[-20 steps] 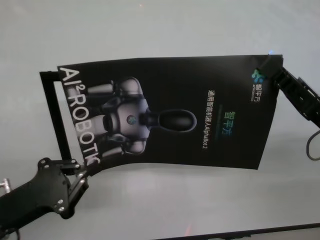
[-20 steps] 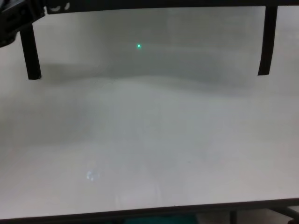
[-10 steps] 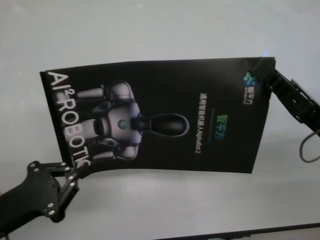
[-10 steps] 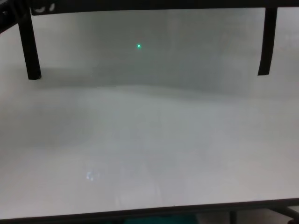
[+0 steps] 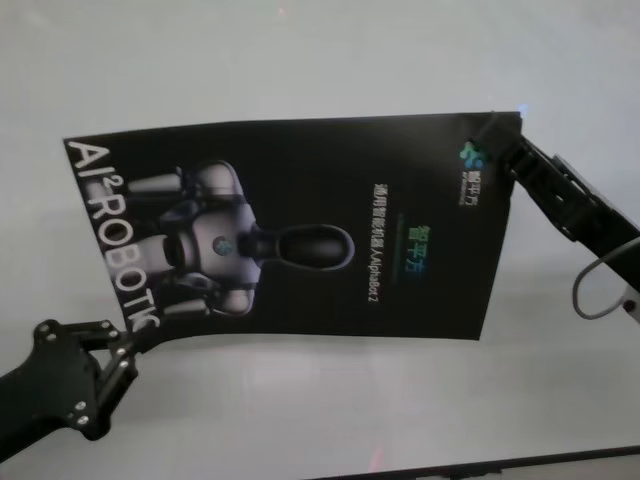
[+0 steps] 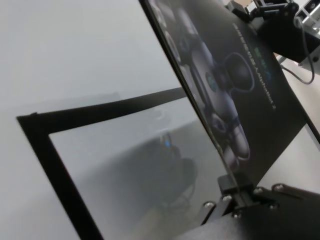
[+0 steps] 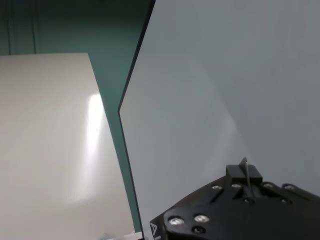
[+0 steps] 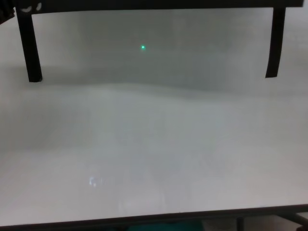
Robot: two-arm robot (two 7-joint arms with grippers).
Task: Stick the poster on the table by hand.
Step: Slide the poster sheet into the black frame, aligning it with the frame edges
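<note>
The poster (image 5: 300, 230), a black sheet with white lettering and a grey-white robot image, hangs above the white table (image 5: 300, 60). My left gripper (image 5: 128, 340) is shut on its near left corner, by the lettering. My right gripper (image 5: 503, 145) is shut on its far right corner, by the small logo. In the left wrist view the poster (image 6: 250, 85) stands tilted above the table, clamped in my left gripper (image 6: 235, 187). In the right wrist view my right gripper (image 7: 244, 175) pinches a thin sheet edge. The chest view shows the table, with the poster's black edge along the top and a bit of a gripper at the top left.
Narrow black strips lie on the table as a frame outline: one at the left (image 8: 29, 48), one at the right (image 8: 274, 43), and a corner under the poster (image 6: 100, 107). A grey cable (image 5: 590, 290) loops off my right arm. The table's dark near edge (image 5: 480, 467) runs along the bottom.
Both grippers and the poster have moved left across the table. The black strip that showed at the poster's left edge in the head view is now hidden under it.
</note>
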